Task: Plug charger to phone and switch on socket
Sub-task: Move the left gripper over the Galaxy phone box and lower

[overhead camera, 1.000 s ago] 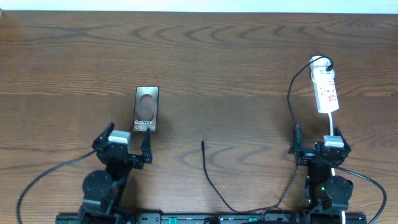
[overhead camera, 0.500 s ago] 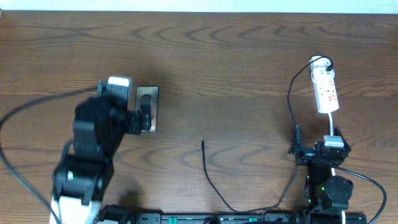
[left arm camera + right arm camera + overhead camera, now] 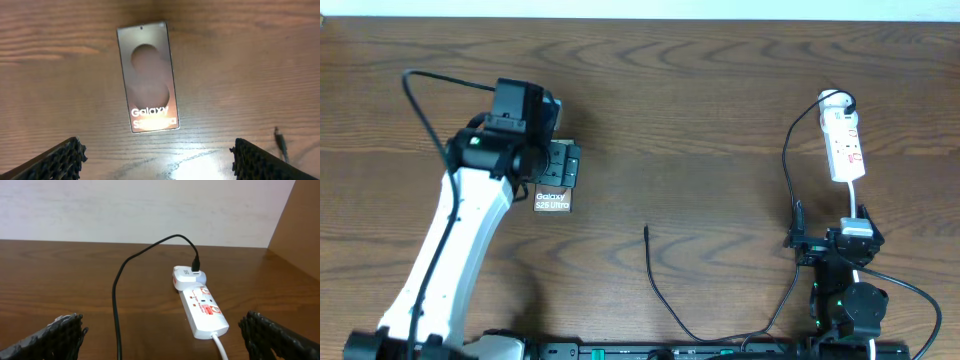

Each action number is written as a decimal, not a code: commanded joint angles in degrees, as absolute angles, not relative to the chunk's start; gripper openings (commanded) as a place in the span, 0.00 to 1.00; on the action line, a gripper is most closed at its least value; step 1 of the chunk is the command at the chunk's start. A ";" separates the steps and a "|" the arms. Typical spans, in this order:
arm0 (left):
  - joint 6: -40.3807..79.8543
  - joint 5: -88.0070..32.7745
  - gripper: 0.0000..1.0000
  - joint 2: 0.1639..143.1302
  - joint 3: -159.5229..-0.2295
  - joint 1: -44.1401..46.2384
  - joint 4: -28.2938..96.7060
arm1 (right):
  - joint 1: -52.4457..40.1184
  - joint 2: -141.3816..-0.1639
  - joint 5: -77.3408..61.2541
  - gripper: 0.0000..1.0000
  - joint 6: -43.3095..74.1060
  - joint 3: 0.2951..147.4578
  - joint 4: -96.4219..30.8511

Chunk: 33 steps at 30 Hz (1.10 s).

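Table point(image 3: 700, 90): brown wood, everything rests on it.
Left gripper point(image 3: 159, 162): jaws spread wide, holding nothing, hovering above the phone.
Right gripper point(image 3: 167, 337): jaws fully spread, empty, at the near edge, facing the socket.
Socket point(image 3: 844, 145): white strip at far right, 1 black plug in its far end.
Phone point(image 3: 148, 77): flat, left of centre, lettering toward the near edge.
Charger point(image 3: 655, 280): cable loops along the near edge; tip lies loose, right of the phone, apart from it.

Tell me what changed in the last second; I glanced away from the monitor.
The left gripper swung forward from its rest pose to hover above the phone, jaws open, holding nothing. The phone, charger, socket and open right gripper stayed put.
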State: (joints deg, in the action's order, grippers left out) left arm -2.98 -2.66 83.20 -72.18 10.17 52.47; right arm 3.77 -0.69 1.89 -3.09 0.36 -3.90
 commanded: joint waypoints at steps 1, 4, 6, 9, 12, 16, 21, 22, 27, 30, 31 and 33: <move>-2.70 -2.57 0.93 86.02 -73.32 9.93 53.10 | 3.42 -0.38 1.78 0.99 -2.22 0.32 -4.12; -2.72 -2.52 0.40 87.59 -73.28 9.93 53.76 | 3.42 -0.38 1.78 0.99 -2.22 0.32 -4.12; -2.70 -2.55 0.53 88.44 -73.25 9.93 53.41 | 3.42 -0.38 1.78 0.99 -2.22 0.32 -4.12; -2.70 -2.55 0.99 88.66 -73.25 9.93 53.32 | 3.42 -0.38 1.78 0.99 -2.22 0.32 -4.12; -2.66 -2.57 0.99 88.68 -73.25 9.93 53.30 | 3.42 -0.38 1.78 0.99 -2.22 0.32 -4.12; -2.20 -2.55 0.99 88.75 -72.14 9.93 53.28 | 3.42 -0.38 1.78 0.99 -2.22 0.32 -4.12; 0.25 -2.52 0.99 88.75 -70.08 9.93 51.24 | 3.42 -0.38 1.78 0.99 -2.22 0.32 -4.12; 1.30 -2.52 0.99 88.75 -69.43 9.93 50.09 | 3.42 -0.38 1.78 0.99 -2.22 0.32 -4.12; 3.57 -2.48 0.99 89.54 -67.18 9.93 46.57 | 3.42 -0.38 1.78 0.99 -2.22 0.32 -4.12; 8.69 -2.50 0.99 91.53 -67.18 9.93 45.50 | 3.42 -0.38 1.78 0.99 -2.22 0.32 -4.12; 9.65 -2.50 0.99 92.92 -67.18 9.93 45.04 | 3.42 -0.38 1.78 0.99 -2.22 0.32 -4.12; 9.98 -2.50 0.99 95.07 -67.18 9.93 44.49 | 3.42 -0.38 1.78 0.99 -2.22 0.32 -4.12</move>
State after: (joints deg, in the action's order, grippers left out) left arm 6.02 -2.68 91.22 -67.51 10.17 44.99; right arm 3.77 -0.69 1.89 -3.09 0.36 -3.92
